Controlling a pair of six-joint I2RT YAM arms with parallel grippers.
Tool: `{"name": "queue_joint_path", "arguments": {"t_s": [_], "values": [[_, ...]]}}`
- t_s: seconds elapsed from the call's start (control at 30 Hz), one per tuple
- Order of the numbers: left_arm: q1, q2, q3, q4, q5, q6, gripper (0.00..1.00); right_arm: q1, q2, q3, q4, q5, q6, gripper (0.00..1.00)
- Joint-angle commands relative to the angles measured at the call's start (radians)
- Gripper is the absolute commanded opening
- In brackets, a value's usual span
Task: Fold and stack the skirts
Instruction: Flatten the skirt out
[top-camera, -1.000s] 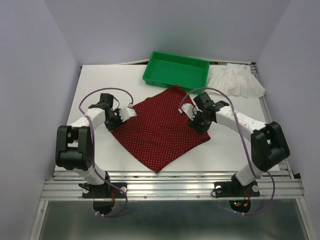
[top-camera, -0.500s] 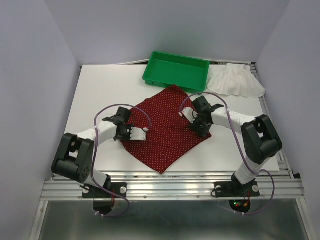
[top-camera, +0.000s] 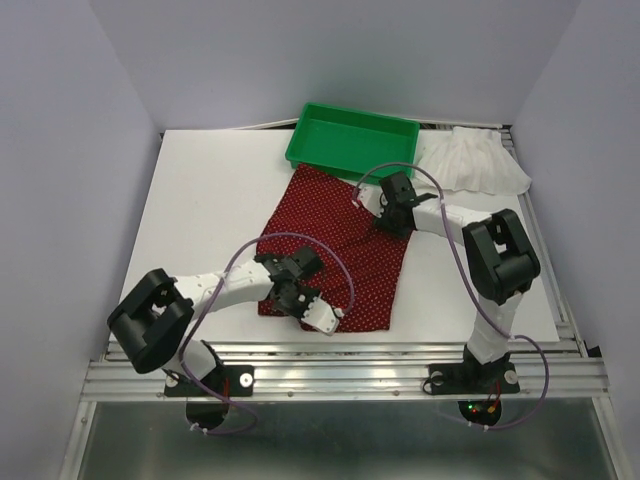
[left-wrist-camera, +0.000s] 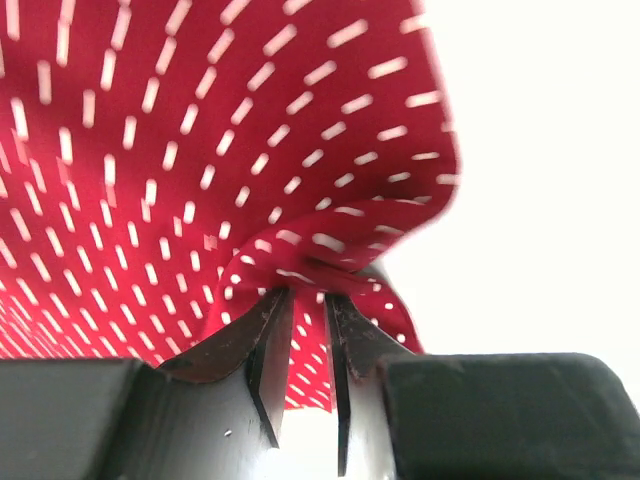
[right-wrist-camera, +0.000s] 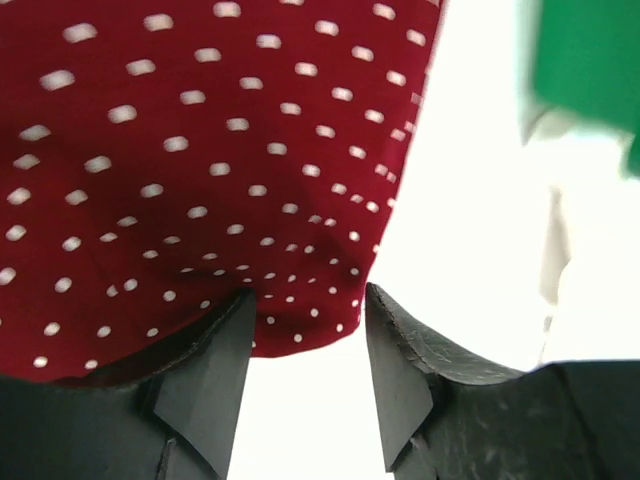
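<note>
Change: a second ago the red skirt (top-camera: 340, 250) lay flat as a diamond with the left gripper (top-camera: 320, 314) at its 9 o'clock corner. That corner had since been dragged toward the near side, turning the whole skirt counterclockwise on the table, so the gripper sat by the near hem, close to the table (top-camera: 210, 200) edge at 6 o'clock. The skirt read as a narrower, slanted panel running from 11 to 5 o'clock. The right gripper (top-camera: 394, 207) had slid from the 3 o'clock corner up toward 1 o'clock, on the far right edge.

Judgement: the red skirt was being turned straight on the table, with no fold begun yet. The skirt still needed folding.

Left gripper: clenched. In the wrist view the jaws stood nearly together with a bunched fold of red dotted cloth pinched at the tips.

Right gripper: jaws clearly apart, bare table showing through the gap. The red hem reached in between the fingers, so it touched or straddled the edge without clamping it. Whether it pressed the cloth down I could not tell.

White skirt (top-camera: 478, 160) lay untouched at 1 o'clock, far right corner, just beside the green tray (top-camera: 350, 140) at 12. Nothing stacked yet.
</note>
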Motion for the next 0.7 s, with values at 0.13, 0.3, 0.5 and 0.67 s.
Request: {"name": "queue_joint_path", "arguments": {"t_s": [0.13, 0.3, 0.5, 0.67], "values": [[-0.148, 0.070, 0.140, -0.067, 0.147, -0.188, 0.34, -0.008, 0.070, 0.121, 0.007, -0.132, 0.021, 0.58], [-0.113, 0.012, 0.309, -0.197, 0.288, -0.329, 0.44, -0.017, -0.205, 0.074, -0.075, -0.270, 0.046, 0.64], [-0.056, -0.240, 0.233, -0.257, 0.209, -0.381, 0.51, 0.006, -0.528, -0.059, -0.415, -0.520, 0.055, 0.66], [-0.053, -0.314, 0.063, -0.300, 0.069, -0.366, 0.51, 0.098, -0.755, -0.234, -0.541, -0.597, 0.055, 0.61]]}}
